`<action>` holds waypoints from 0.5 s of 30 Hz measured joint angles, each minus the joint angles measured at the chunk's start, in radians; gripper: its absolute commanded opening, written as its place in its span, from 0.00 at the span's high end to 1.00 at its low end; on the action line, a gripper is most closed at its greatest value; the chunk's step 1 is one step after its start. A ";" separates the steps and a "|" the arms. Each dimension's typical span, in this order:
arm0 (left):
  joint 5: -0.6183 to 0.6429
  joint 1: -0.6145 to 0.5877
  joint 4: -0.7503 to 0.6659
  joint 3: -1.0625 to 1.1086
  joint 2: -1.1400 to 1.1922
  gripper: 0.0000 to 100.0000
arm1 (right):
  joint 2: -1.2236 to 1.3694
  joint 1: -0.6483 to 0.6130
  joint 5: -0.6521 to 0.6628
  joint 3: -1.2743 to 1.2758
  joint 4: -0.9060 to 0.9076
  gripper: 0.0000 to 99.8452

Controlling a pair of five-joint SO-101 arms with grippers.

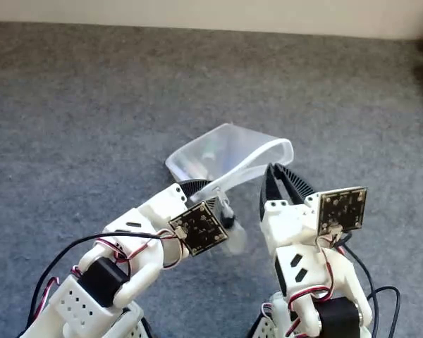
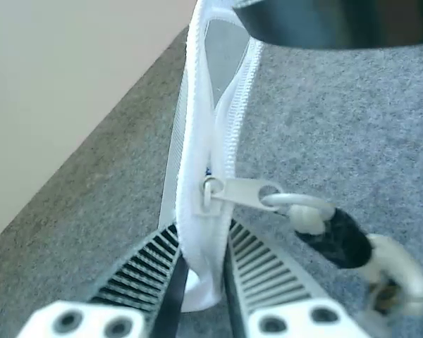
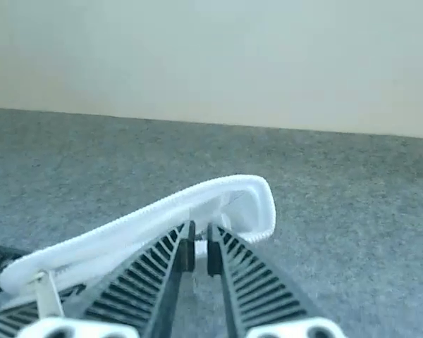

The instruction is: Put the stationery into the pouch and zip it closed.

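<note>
Tension matters: with the left end effector (image 2: 201, 243) clamping the pouch (image 1: 229, 148) just behind its slider (image 2: 213, 189), the near-shut right end effector (image 3: 199, 236) at the far rim should draw the tab (image 2: 250, 194) straight.

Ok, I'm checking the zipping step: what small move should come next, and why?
Probably the right claw should release the pouch and take the zipper pull: the left claw pins that end, and beyond the slider the pouch gapes open.
</note>
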 measured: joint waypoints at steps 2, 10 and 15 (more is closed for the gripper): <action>0.000 -0.002 0.000 0.000 0.000 0.99 | 0.000 -0.051 0.000 -0.011 0.066 0.85; 0.026 -0.006 0.000 0.000 -0.002 0.99 | 0.000 -0.304 0.000 -0.064 0.276 0.85; 0.028 -0.006 0.000 0.000 -0.003 0.99 | 0.000 -0.408 0.000 -0.064 0.315 0.85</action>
